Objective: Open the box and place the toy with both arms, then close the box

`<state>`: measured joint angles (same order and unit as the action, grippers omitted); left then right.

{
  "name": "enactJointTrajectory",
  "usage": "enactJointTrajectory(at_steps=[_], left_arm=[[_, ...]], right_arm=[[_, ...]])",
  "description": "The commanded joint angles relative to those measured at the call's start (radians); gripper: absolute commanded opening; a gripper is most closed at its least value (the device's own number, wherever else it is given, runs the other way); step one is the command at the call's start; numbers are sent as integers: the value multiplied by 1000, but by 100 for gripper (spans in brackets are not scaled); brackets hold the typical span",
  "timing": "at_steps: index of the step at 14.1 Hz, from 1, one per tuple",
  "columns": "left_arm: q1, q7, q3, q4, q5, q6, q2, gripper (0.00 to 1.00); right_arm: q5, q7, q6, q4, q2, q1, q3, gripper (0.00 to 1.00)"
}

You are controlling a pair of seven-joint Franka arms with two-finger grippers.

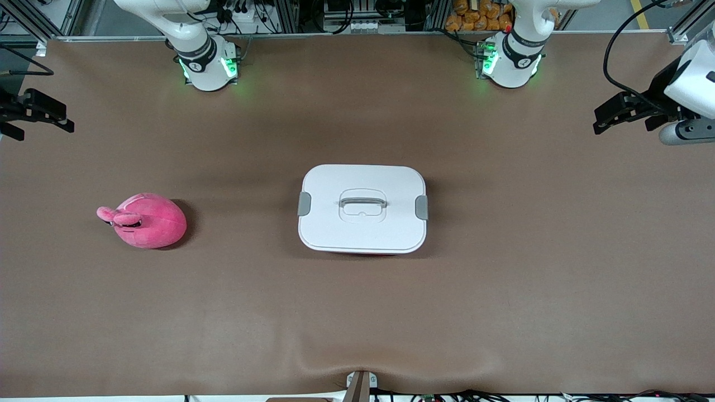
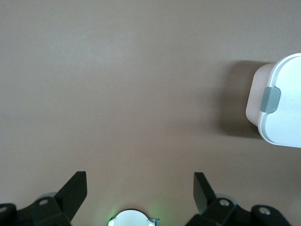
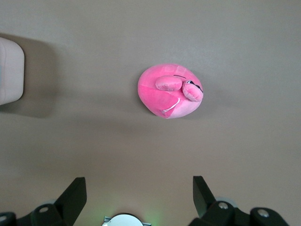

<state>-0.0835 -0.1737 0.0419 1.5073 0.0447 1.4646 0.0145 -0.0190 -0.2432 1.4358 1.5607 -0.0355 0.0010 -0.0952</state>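
— Brown covering runs over the whole tabletop [image 1: 357, 312], right?

— Yes, plain brown, with the box [image 1: 362, 208] near its middle. The white lid [image 1: 391, 181] is on, a grey clip [image 1: 422, 207] at each short side, and the grey handle [image 1: 363, 202] lies flat in its recess.

— And the toy [image 1: 146, 220]?

— The pink plush sits on the tabletop well apart from the box, toward the right arm's end, ear lobes pointing away from the box.

— Where are the grippers?

— The right gripper [image 1: 34, 116] hangs over its own end of the tabletop, fingers [image 3: 74, 197] spread apart, holding nothing. The left gripper [image 1: 617, 116] hangs over its own end, fingers [image 2: 75, 192] likewise apart and empty. Its wrist view catches the box's pale pink wall and one clip.
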Motion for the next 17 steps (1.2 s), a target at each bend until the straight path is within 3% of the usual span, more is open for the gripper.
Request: enactJointTrajectory(at_steps=[1,6,17], left_arm=[[-16,-33,10,-22,-17,35,-42,100],[-39,-225,58,-30,-32,65,-119,100],[-143,-650,81,-24,-68,166,-189,100]], right_arm=[[10,5,-12,-21,25,-9,3,100],[10,4,-14,-19,39,-13,0,100],[11,16,-12,-25,37,-15,-1,100]])
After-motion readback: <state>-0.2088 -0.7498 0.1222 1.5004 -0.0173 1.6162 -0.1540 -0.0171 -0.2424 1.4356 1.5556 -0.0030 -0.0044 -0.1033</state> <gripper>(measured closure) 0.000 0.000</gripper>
